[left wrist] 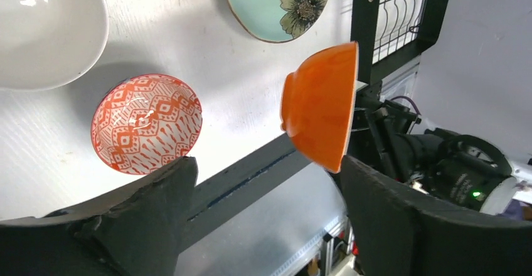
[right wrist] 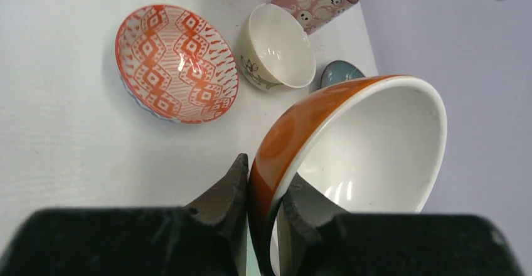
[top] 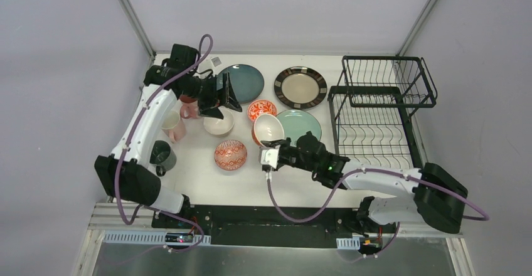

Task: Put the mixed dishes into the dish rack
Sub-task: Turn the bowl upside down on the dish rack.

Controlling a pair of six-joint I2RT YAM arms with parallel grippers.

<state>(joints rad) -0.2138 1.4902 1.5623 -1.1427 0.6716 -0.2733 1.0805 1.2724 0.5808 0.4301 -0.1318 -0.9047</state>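
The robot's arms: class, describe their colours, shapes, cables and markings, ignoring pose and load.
The left arm and right arm have white shells between black joints, a purple cable looping alongside each. The black left pincer and right pincer have two wedge-shaped fingers. A green light marks the right wrist.

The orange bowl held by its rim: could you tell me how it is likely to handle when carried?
The orange bowl looks rigid and glazed, so it may slip in the right gripper, which pinches only its rim. Held tilted, it could pivot. It looks ceramic, so likely chips if dropped.
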